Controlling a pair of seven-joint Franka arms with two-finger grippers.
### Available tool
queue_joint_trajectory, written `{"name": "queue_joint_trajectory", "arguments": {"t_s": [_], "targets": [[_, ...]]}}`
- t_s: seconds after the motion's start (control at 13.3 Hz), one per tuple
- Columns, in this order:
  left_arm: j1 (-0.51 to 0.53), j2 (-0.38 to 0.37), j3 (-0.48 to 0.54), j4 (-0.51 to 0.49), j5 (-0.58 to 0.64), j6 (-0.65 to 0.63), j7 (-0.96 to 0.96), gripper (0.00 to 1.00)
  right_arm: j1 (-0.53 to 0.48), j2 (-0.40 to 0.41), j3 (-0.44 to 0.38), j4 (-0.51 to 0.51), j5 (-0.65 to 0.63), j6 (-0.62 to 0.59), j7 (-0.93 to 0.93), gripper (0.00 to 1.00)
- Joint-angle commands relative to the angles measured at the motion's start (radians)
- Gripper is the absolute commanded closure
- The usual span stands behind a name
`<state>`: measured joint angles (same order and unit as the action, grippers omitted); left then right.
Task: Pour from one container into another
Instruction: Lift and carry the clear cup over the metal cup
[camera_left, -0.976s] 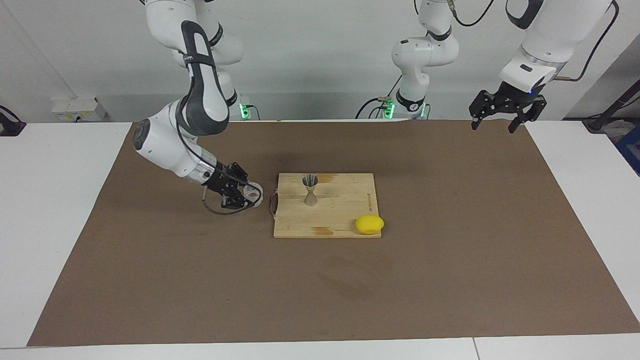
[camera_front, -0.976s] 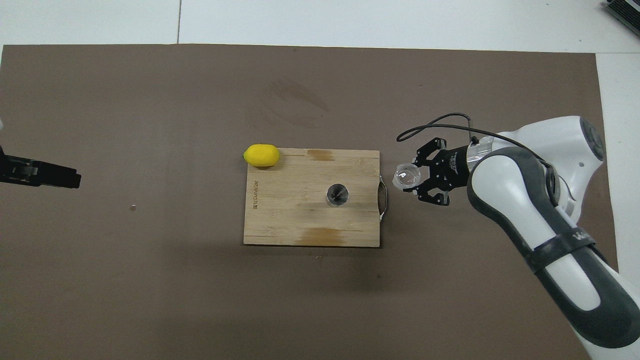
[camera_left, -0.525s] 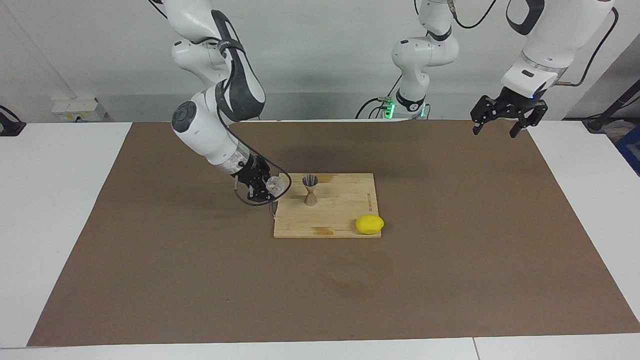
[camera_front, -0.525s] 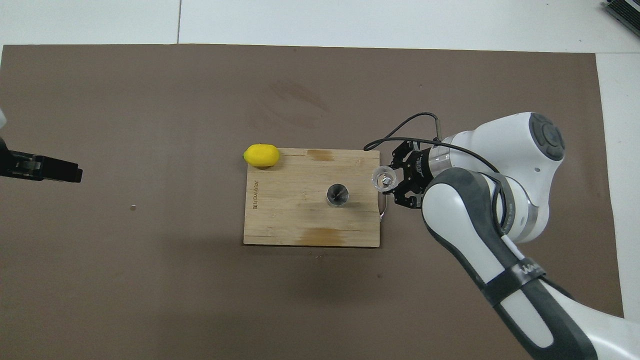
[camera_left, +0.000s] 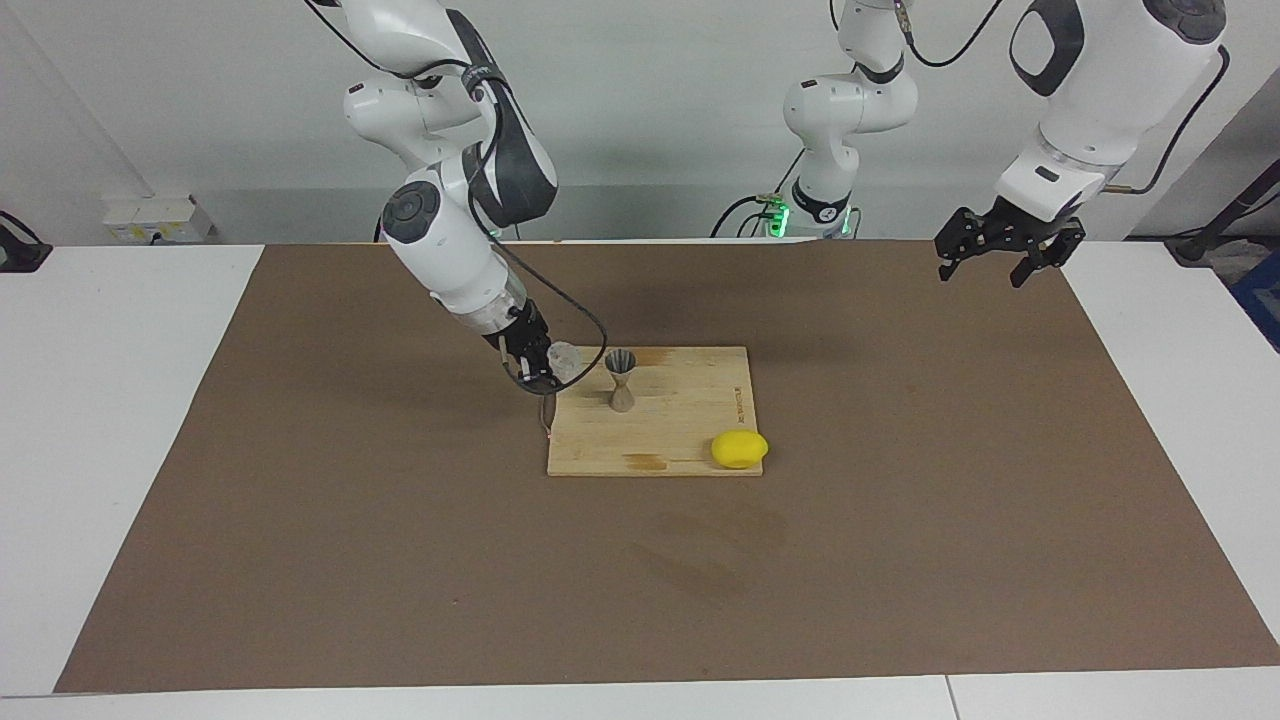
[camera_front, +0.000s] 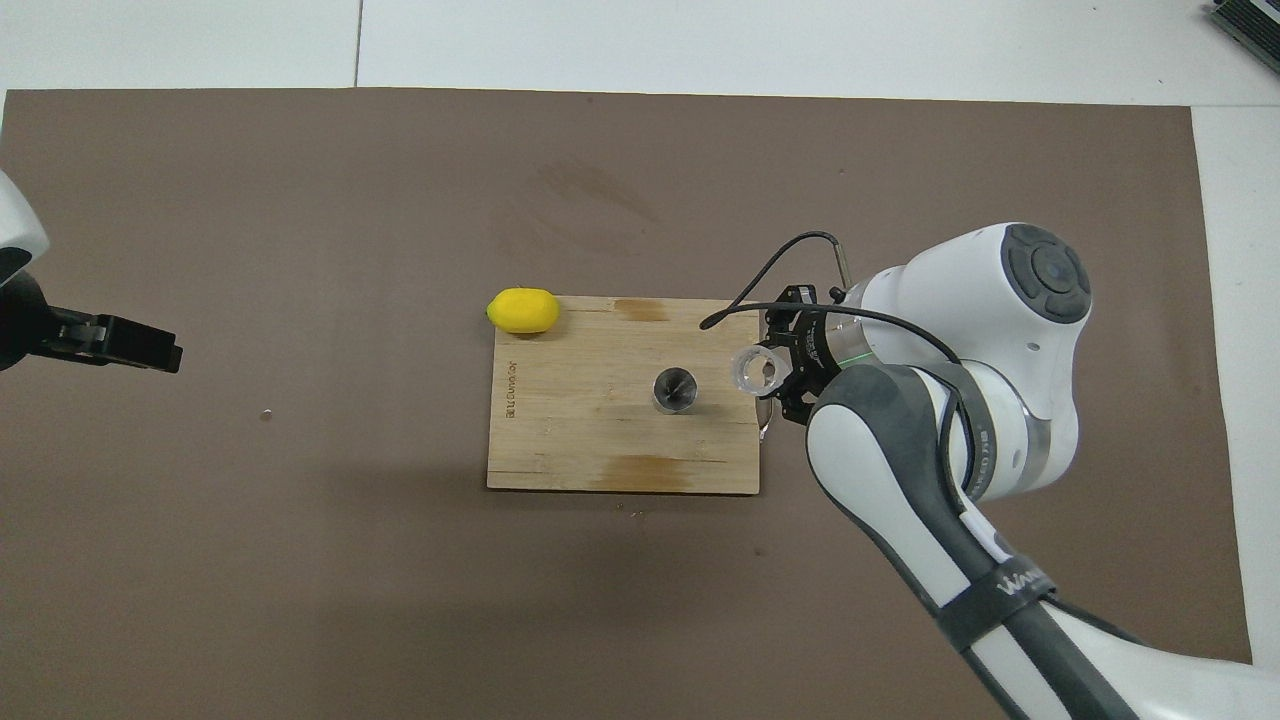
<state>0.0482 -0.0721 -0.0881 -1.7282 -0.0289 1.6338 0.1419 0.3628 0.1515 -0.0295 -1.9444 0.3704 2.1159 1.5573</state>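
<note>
Brown-matted counter (camera_left: 900, 560) — right gripper (camera_left: 548, 362), fingers clamped on glass cup (camera_left: 563, 357), now beside jigger (camera_left: 621, 379); left gripper (camera_left: 1003, 256) waiting, fingers apart — lemon (camera_left: 739, 449) on board (camera_left: 680, 430).

Clear glass cup (camera_left: 563, 359) held aloft beside upright metal jigger (camera_left: 621, 380) on the board (camera_left: 690, 415).

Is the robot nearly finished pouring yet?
Not yet. Done: the right gripper has picked up the small clear glass cup. In hand: it holds the cup over the wooden board's edge, beside the grey metal hourglass-shaped jigger. Left: tipping it in. The left gripper waits, open.
</note>
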Motion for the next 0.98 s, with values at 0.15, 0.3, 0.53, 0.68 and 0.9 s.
{"name": "queue_joint_trajectory", "arguments": {"t_s": [0.15,0.3,0.53,0.68,0.9], "targets": [[0.009,-0.015,-0.005,-0.011,0.015,-0.014,-0.005,0.0,-0.008,0.014,0.003,0.107,-0.037,-0.175,-0.202,1.0],[0.006,-0.015,-0.007,-0.011,0.015,-0.014,-0.005,0.0,-0.008,0.019,0.003,0.131,-0.079,-0.215,-0.253,1.0],[0.005,-0.017,-0.007,-0.011,0.015,-0.014,-0.005,0.0,-0.004,0.075,0.008,0.234,-0.136,-0.318,-0.279,1.0],[0.005,-0.017,-0.007,-0.011,0.015,-0.014,-0.005,0.0,0.011,0.127,0.01,0.31,-0.195,-0.388,-0.287,1.0],[0.005,-0.017,-0.007,-0.011,0.015,-0.012,-0.005,0.0,0.018,0.172,0.011,0.369,-0.203,-0.419,-0.289,1.0]]}}
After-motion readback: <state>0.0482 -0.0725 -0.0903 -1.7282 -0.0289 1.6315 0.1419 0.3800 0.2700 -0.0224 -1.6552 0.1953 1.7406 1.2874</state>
